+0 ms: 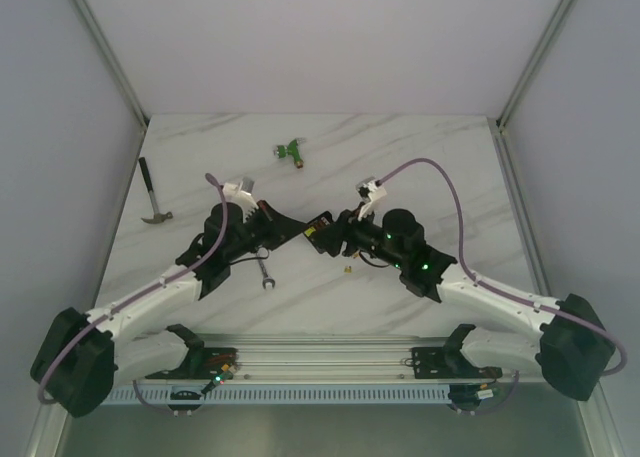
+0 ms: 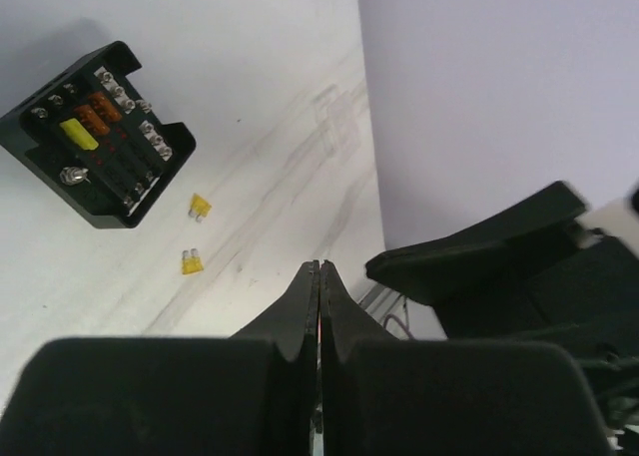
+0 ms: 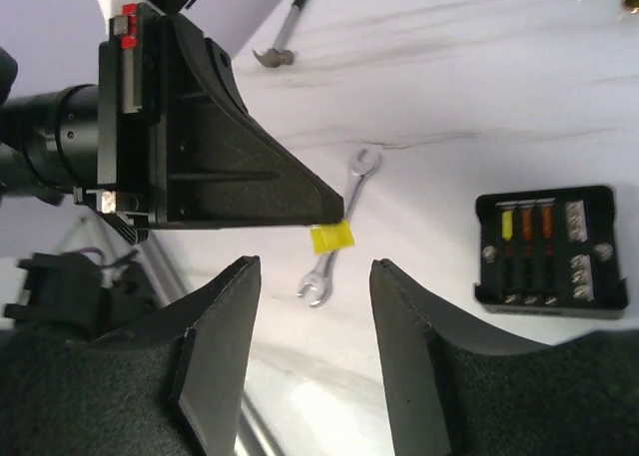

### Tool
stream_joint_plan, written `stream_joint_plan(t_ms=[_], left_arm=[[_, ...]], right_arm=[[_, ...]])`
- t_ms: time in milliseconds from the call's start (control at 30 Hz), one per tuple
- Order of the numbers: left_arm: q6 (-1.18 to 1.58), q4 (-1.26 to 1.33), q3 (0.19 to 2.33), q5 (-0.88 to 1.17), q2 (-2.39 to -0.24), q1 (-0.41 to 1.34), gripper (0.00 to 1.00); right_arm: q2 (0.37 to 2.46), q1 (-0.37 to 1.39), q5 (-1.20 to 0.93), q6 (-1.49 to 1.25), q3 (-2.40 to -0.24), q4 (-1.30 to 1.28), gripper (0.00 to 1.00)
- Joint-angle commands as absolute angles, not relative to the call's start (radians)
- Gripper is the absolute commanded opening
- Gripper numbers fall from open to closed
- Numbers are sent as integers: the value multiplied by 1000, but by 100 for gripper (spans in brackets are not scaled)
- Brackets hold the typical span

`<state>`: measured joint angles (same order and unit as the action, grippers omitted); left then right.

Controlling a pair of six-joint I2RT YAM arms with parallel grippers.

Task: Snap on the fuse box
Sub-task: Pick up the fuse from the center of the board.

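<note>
Black fingers of the left gripper (image 2: 319, 281) are pressed fully together; in the right wrist view their tip pinches a yellow fuse (image 3: 332, 238) held above the table (image 3: 479, 97). The right gripper (image 3: 315, 276) faces that tip with its fingers spread about halfway and nothing between them.

Beyond both grippers, and touched by neither, the fuse box (image 3: 552, 251) lies flat on the white marble-patterned surface. It is a square black plastic housing with no lid fitted, so its interior is exposed. One yellow and two orange fuses sit side by side in the slots, and silver screw terminals line one side. Two loose fuses (image 2: 201, 207), also yellow, lie just beside the box.

A wrench (image 1: 266, 275) rests near the left arm. Farther off, a hammer (image 1: 155, 199) lies at the left edge and a green connector (image 1: 291, 150) near the back.
</note>
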<state>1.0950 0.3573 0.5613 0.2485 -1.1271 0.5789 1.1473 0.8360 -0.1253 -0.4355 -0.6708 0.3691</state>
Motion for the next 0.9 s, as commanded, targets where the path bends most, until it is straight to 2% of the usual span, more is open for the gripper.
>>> stream_joint_plan(t_ms=[0, 367, 867], left_arm=[[1204, 451, 505, 153, -1034, 596, 0], [1322, 578, 459, -20, -917, 713, 0], [1362, 679, 445, -154, -912, 827, 0]], right_arm=[[1092, 840, -86, -713, -555, 672, 54], [1106, 841, -70, -918, -480, 908, 49], [1108, 841, -99, -986, -445, 1019, 28]])
